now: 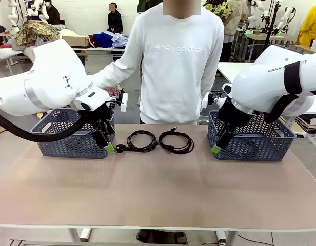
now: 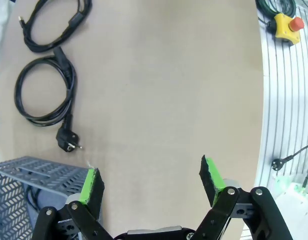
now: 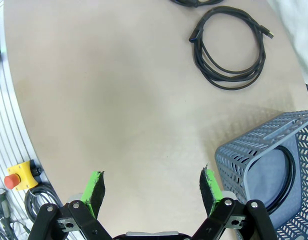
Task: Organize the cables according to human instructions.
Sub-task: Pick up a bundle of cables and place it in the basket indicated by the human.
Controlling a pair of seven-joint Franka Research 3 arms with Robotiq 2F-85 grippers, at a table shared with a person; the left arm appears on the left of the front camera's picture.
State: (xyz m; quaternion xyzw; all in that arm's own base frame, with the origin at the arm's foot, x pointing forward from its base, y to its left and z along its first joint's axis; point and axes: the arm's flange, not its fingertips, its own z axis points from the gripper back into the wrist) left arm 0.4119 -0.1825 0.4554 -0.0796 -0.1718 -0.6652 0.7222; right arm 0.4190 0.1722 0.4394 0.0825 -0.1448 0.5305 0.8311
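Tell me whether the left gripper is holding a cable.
No, the left gripper stands open and empty above the table, the nearest cable lying apart from it.

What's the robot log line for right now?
left gripper: open, by left basket | right gripper: open, by right basket | power cable, USB cable: coiled on table between baskets

The left arm (image 1: 50,77) is reaching in from the left side and is bending down toward the far edge of the table (image 1: 158,195), left of centre. Its wrist is pointing the left gripper (image 1: 109,145) downward, well above the surface. In the wrist view, the left gripper (image 2: 151,182) is holding its jaws wide apart and empty.

The right arm (image 1: 273,82) is mirroring this pose near the far right corner. The right gripper (image 3: 151,182) is also pointing down, with its jaws spread wide and gripping nothing.
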